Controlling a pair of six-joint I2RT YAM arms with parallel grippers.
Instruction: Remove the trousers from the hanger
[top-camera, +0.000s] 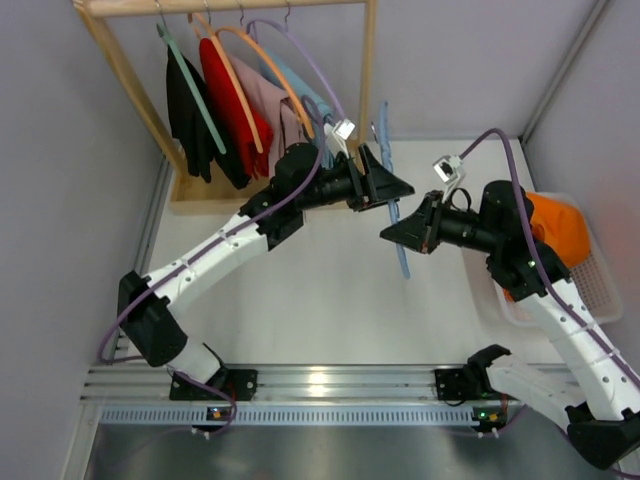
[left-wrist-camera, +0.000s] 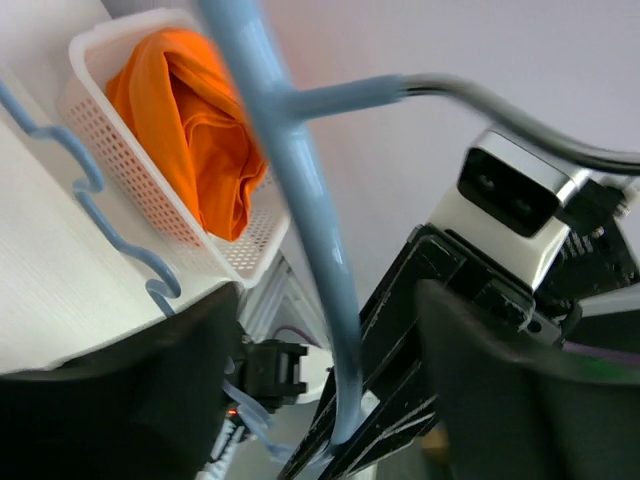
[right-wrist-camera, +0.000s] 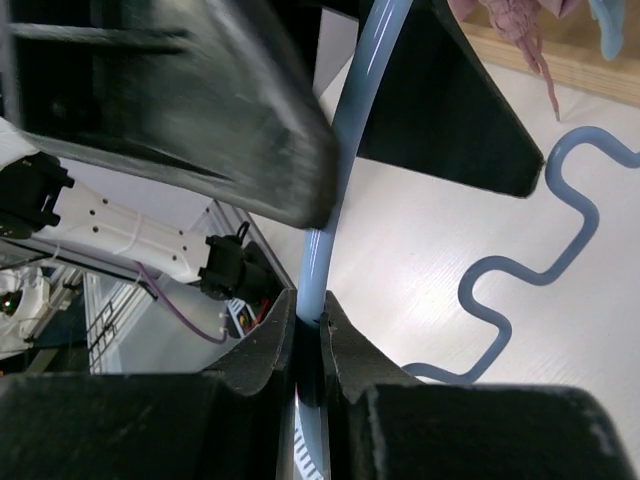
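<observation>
Hanger (right-wrist-camera: 313, 268) shows clamped in right gripper (right-wrist-camera: 310, 318) from both wrists; left gripper (left-wrist-camera: 325, 330) stands apart.

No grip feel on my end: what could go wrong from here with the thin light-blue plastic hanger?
The right gripper alone is shut on the thin light-blue plastic hanger, pinching its bar; it may pivot or slip. The left gripper is open astride that bar; backing out crooked could snag it. The right arm reaches over the white mesh basket holding the orange cloth trousers; a sweep might knock it.

No legible text, labels, brands, numbers or signs anywhere in the top view or either wrist view.
</observation>
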